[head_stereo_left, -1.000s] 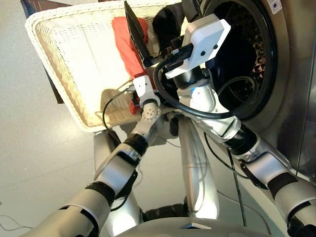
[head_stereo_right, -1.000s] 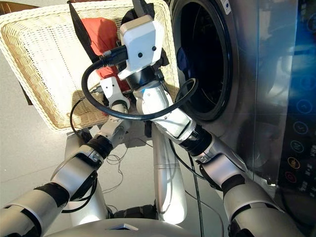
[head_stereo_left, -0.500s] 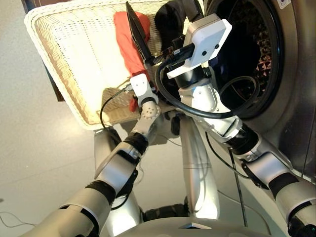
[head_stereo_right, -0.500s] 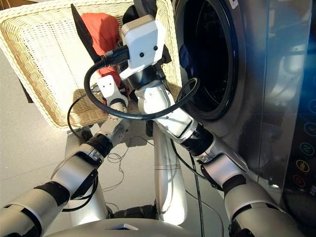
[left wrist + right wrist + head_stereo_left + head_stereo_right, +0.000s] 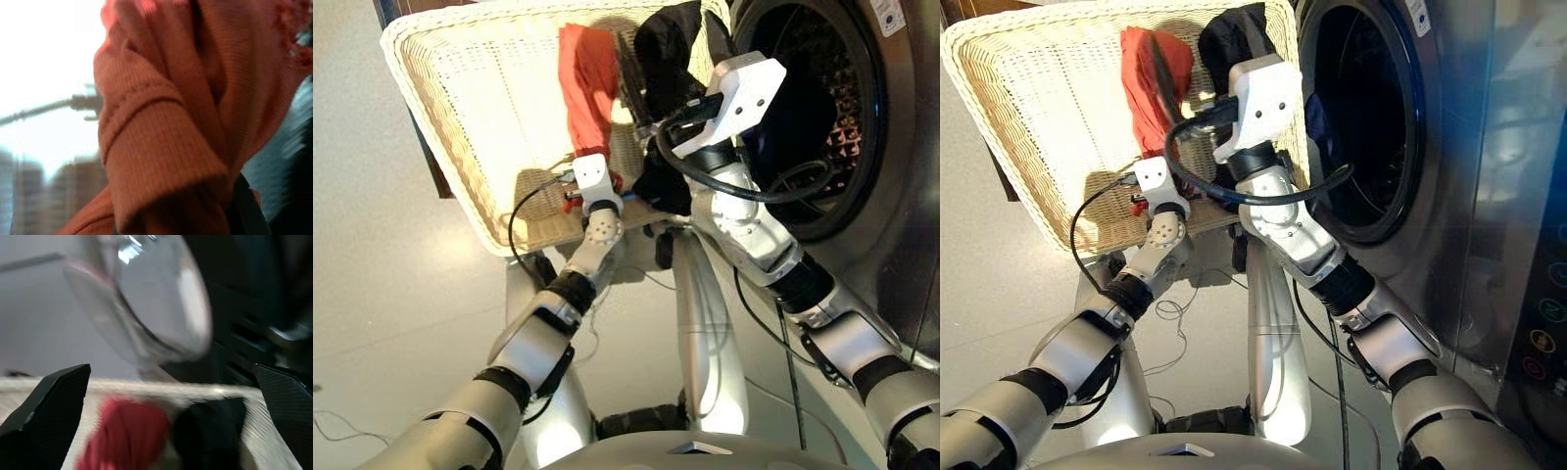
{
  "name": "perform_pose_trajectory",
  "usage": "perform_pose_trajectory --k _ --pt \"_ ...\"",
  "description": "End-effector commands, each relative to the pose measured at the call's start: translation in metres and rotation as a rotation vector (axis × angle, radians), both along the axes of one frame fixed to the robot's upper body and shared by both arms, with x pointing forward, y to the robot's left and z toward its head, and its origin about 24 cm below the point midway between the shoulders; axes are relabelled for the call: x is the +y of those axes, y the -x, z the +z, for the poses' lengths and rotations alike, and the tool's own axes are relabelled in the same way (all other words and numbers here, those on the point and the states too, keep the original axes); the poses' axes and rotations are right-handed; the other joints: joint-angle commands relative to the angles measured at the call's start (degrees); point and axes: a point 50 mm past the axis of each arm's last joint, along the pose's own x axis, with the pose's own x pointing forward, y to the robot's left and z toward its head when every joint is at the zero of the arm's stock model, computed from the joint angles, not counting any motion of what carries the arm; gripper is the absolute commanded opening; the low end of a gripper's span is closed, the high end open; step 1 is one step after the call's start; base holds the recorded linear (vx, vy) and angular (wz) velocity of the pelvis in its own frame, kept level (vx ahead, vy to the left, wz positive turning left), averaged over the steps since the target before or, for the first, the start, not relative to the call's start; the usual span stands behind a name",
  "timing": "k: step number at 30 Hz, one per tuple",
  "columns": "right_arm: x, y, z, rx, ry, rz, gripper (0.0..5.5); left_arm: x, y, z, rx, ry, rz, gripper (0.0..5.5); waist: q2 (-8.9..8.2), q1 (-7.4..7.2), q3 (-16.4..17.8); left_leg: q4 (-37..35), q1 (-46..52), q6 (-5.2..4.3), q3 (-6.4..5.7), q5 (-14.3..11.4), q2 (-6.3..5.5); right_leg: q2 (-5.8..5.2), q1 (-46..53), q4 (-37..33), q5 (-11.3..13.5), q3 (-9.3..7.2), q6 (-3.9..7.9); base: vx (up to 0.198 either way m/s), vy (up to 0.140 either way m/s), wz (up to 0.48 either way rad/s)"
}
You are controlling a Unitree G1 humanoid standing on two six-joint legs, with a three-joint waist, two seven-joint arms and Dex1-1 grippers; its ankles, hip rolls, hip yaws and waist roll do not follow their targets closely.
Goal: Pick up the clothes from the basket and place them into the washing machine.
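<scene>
Red garment (image 5: 588, 83) and black garment (image 5: 668, 49) lay in basket (image 5: 460, 108), beside washer (image 5: 891, 147); dark cloth seemed already inside drum, colour unclear. Left gripper (image 5: 590, 179) clenched on red cloth, which filled left wrist view. Right gripper (image 5: 166, 396) spread wide, empty, facing both garments. Judged: knit soft, light, floppy; would drape and trail, so best pinched at bunched fold mid-body, not at loose edge.
</scene>
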Motion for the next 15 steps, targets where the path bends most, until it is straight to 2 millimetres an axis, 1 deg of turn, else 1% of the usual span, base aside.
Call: perform_pose_trajectory --k 1,2,3,4,5,6,7,8,9,12,13,14,15 --pt "-0.019 0.016 0.000 -0.053 -0.085 0.042 5.50 -0.014 0.019 0.063 -0.509 -0.510 0.061 0.00 3.54 0.40 -0.5 0.6 2.5 -1.18 -0.64 -1.0 -0.22 -0.48 4.6 -10.1 6.1 0.25 7.36 0.000 0.000 0.000" --pt "-0.028 0.014 0.002 -0.034 -0.090 0.027 5.50 -0.007 0.026 0.036 -0.366 -0.350 -0.063 0.00 3.81 0.84 -0.5 -0.8 4.0 -0.84 -0.39 -0.5 -0.62 -0.50 6.0 -11.7 6.8 0.18 7.60 0.000 0.000 0.000" --pt "-0.028 0.016 -0.006 0.001 -0.123 0.068 5.50 -0.004 0.029 0.036 -0.378 -0.322 -0.036 0.00 3.81 0.93 -0.5 -2.0 5.0 -0.46 -0.21 -0.3 -0.91 -0.59 7.2 -13.1 7.2 0.04 7.82 0.012 0.064 -0.099" --pt "-0.025 0.015 -0.013 0.048 -0.152 0.118 5.50 -0.019 0.036 0.032 -0.394 -0.313 -0.145 0.00 3.55 0.88 -0.5 -3.2 6.3 -0.33 0.10 0.2 -1.06 -0.66 8.0 -13.9 7.8 0.27 8.03 0.019 0.062 -0.086" --pt "-0.034 0.016 -0.016 0.072 -0.171 0.127 5.50 -0.008 0.045 0.035 -0.440 -0.371 -0.175 0.00 3.99 1.41 -0.5 -3.8 7.4 -0.14 0.33 0.1 -1.33 -0.94 9.3 -15.0 8.1 0.17 8.35 0.015 0.063 -0.058" --pt "-0.040 0.020 -0.016 0.072 -0.173 0.147 5.50 0.012 0.047 0.033 -0.425 -0.397 -0.159 0.00 4.02 1.42 -0.5 -4.0 7.8 -0.07 0.45 0.3 -1.50 -1.19 10.1 -15.8 8.5 0.40 8.52 0.027 0.052 -0.011" --pt "-0.041 0.023 -0.020 0.096 -0.158 0.174 5.50 0.027 0.050 0.039 -0.453 -0.417 -0.139 0.00 4.16 1.64 -0.5 -4.3 8.3 0.01 0.45 0.3 -1.69 -1.47 10.9 -16.6 8.8 0.51 8.63 0.000 0.000 0.000" --pt "-0.042 0.025 -0.019 0.094 -0.149 0.191 5.50 0.032 0.054 0.045 -0.480 -0.411 -0.137 0.00 4.15 1.77 -0.5 -4.5 8.8 0.14 0.47 0.1 -1.78 -1.67 11.2 -16.9 9.0 0.62 8.73 0.010 0.050 0.038" --pt "-0.043 0.027 -0.020 0.104 -0.142 0.208 5.50 0.032 0.058 0.052 -0.518 -0.402 -0.149 0.00 4.07 1.82 -0.5 -4.4 9.1 0.25 0.56 0.0 -1.93 -1.76 11.6 -17.1 9.2 0.69 8.74 0.000 0.052 0.032" --pt "-0.042 0.033 -0.015 0.100 -0.130 0.297 5.50 0.028 0.071 0.064 -0.599 -0.394 -0.205 0.00 4.01 2.03 -0.5 -4.0 9.3 0.12 0.62 -0.3 -2.14 -2.34 12.3 -17.5 9.5 0.68 8.98 0.000 0.000 0.000" --pt "-0.037 0.039 -0.010 0.101 -0.124 0.381 5.50 0.026 0.079 0.075 -0.667 -0.431 -0.249 0.00 3.81 2.10 -0.5 -3.6 9.3 -0.06 0.78 -0.5 -2.20 -2.72 12.7 -17.7 9.6 0.77 9.08 0.000 0.000 0.000" --pt "-0.034 0.043 -0.006 0.100 -0.101 0.428 5.50 0.023 0.083 0.080 -0.700 -0.458 -0.276 0.00 3.69 2.13 -0.5 -3.4 9.4 -0.12 0.83 -0.7 -2.23 -2.83 12.8 -17.8 9.6 0.81 9.16 0.000 0.000 0.000" --pt "-0.034 0.043 -0.006 0.100 -0.101 0.428 5.50 0.023 0.083 0.080 -0.700 -0.458 -0.275 0.00 3.69 2.12 -0.5 -3.4 9.4 -0.12 0.83 -0.7 -2.23 -2.83 12.8 -17.8 9.6 0.81 9.16 0.000 0.000 0.000"
